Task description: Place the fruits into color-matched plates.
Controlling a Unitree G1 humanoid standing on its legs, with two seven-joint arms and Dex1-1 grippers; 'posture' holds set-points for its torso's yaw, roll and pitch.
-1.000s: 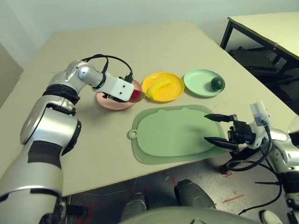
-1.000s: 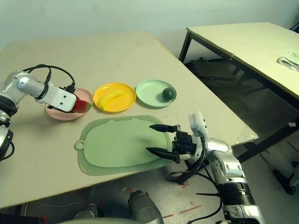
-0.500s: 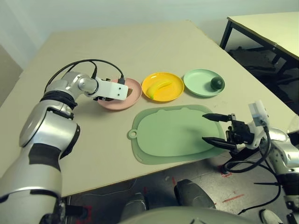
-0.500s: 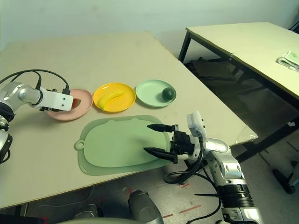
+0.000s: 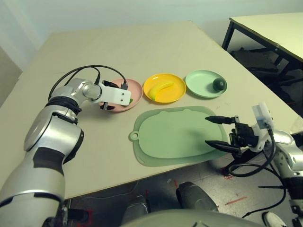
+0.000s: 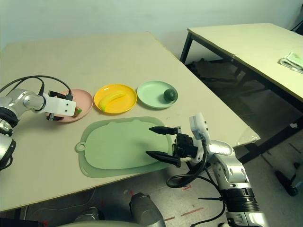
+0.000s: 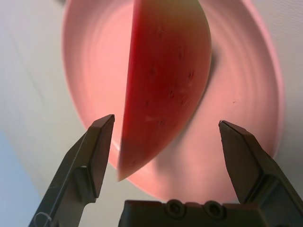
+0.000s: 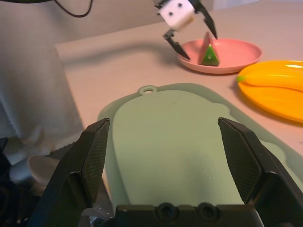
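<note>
The red watermelon wedge (image 7: 163,80) with green rind rests in the pale pink plate (image 5: 137,88). My left gripper (image 7: 166,121) hangs low over that plate and is open, its fingers on either side of the wedge and apart from it. The yellow banana (image 5: 161,89) lies in the yellow plate (image 5: 177,94). The dark green avocado (image 5: 218,84) sits in the mint green plate (image 5: 201,82). My right gripper (image 5: 207,130) is open and holds nothing, hovering over the right end of the mat.
A large pale green mat (image 5: 175,137) with a ring tab lies in front of the three plates, near the table's front edge. A second table (image 5: 274,23) stands at the back right, across a gap of floor.
My left gripper has opened and let the watermelon wedge go into the pink plate, dropping lower and to the left. The right arm has barely moved.
</note>
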